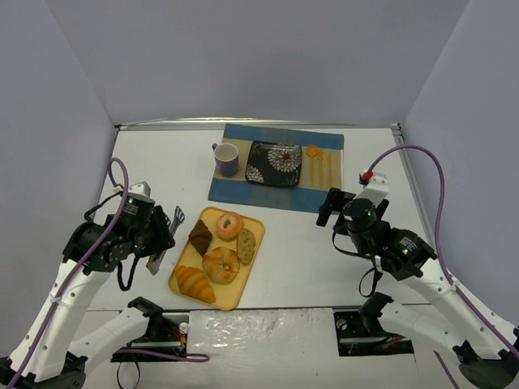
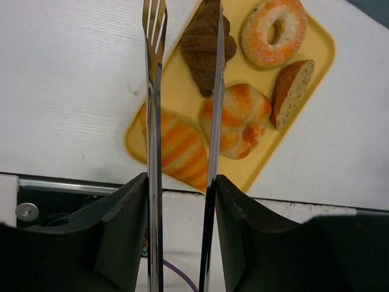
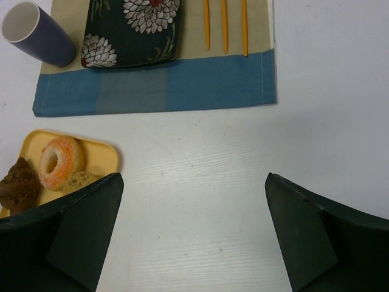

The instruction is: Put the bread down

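The bread (image 1: 200, 237) is a small dark brown pastry lying at the left end of the yellow tray (image 1: 243, 280). My left gripper (image 1: 162, 235) hovers just left of the tray, shut on a pair of metal tongs (image 2: 152, 91). The tong arms stand apart. In the left wrist view the forked arm is over the tray's left edge, and the other arm crosses the bread (image 2: 200, 48). I cannot tell whether it touches. My right gripper (image 3: 193, 182) is open and empty over bare table right of the tray.
The tray also holds a glazed ring (image 1: 229, 224), a speckled bread slice, a round orange bun (image 1: 220, 264) and a croissant (image 1: 196, 284). At the back, a blue placemat (image 1: 243, 190) carries a dark floral plate (image 1: 274, 164), a purple mug (image 1: 227, 159) and orange cutlery (image 1: 320, 166).
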